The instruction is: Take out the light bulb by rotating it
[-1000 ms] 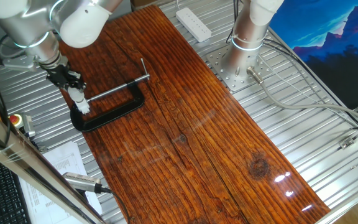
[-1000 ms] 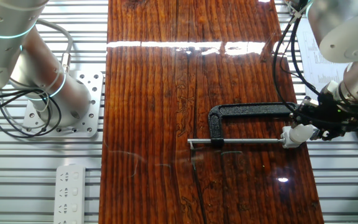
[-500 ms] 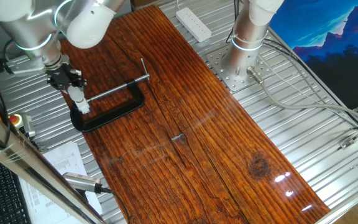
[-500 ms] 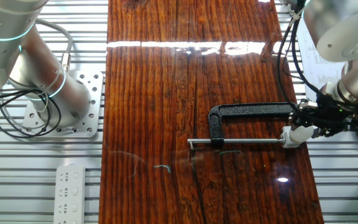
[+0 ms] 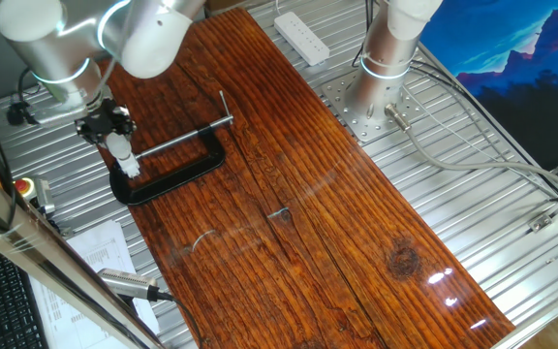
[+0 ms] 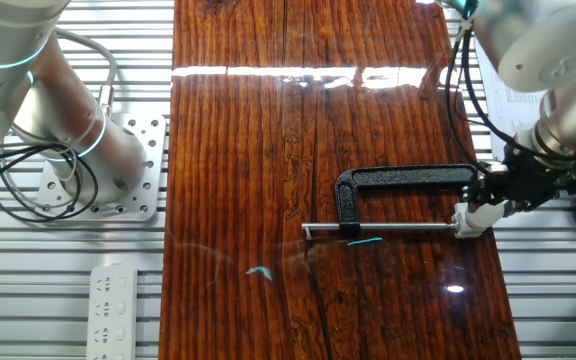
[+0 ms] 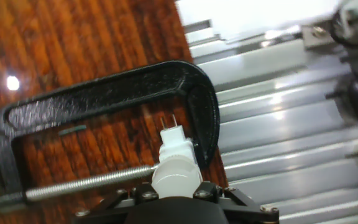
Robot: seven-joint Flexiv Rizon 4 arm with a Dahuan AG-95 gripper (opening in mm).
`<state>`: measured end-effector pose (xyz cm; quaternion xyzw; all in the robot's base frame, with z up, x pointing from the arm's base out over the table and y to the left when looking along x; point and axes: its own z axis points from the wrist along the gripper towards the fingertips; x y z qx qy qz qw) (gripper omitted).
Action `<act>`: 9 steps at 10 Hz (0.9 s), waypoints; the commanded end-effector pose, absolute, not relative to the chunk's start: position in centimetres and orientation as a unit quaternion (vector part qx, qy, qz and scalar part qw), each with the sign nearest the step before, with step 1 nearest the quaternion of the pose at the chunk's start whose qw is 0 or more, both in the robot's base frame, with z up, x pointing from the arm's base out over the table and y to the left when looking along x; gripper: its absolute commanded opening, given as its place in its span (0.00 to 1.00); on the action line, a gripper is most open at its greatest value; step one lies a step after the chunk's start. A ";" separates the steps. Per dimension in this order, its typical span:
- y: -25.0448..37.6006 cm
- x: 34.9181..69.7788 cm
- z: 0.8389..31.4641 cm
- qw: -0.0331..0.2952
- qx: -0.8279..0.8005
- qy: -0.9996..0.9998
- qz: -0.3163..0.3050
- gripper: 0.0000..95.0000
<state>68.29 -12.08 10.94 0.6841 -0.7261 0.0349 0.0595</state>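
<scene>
The small frosted white light bulb (image 7: pixel 176 178) sits in the white socket (image 7: pixel 178 146), which is held by the black C-clamp (image 7: pixel 104 99) at the wooden board's edge. My gripper (image 7: pixel 176 190) is shut on the bulb, with one black finger on each side of it. In one fixed view the gripper (image 5: pixel 112 134) stands over the bulb (image 5: pixel 120 148), the socket (image 5: pixel 131 167) and the clamp (image 5: pixel 177 167). In the other fixed view the gripper (image 6: pixel 500 197), bulb (image 6: pixel 484 210), socket (image 6: pixel 463 222) and clamp (image 6: pixel 408 179) are at the board's right edge.
The clamp's steel screw rod (image 5: pixel 177 139) runs across the board. A white power strip (image 5: pixel 301 37) and a second arm's base (image 5: pixel 386 58) stand beyond the board. A red button (image 5: pixel 25 186) and papers (image 5: pixel 95 254) lie beside the board, on a slotted metal table (image 7: pixel 278 124).
The wrist and arm above the gripper have turned about the bulb's axis. The gripper stays on the bulb in the same spot. The clamp and socket have not moved.
</scene>
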 end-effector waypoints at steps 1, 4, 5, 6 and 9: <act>-12.0 68.3 10.8 0.053 0.730 -0.680 0.040 0.00; -11.7 68.3 10.7 0.050 0.757 -0.650 0.042 0.00; -11.7 68.3 10.7 0.050 0.766 -0.640 0.041 0.00; -11.7 68.3 10.7 0.050 0.771 -0.634 0.041 0.00; -11.7 68.3 10.5 0.048 0.789 -0.611 0.040 0.00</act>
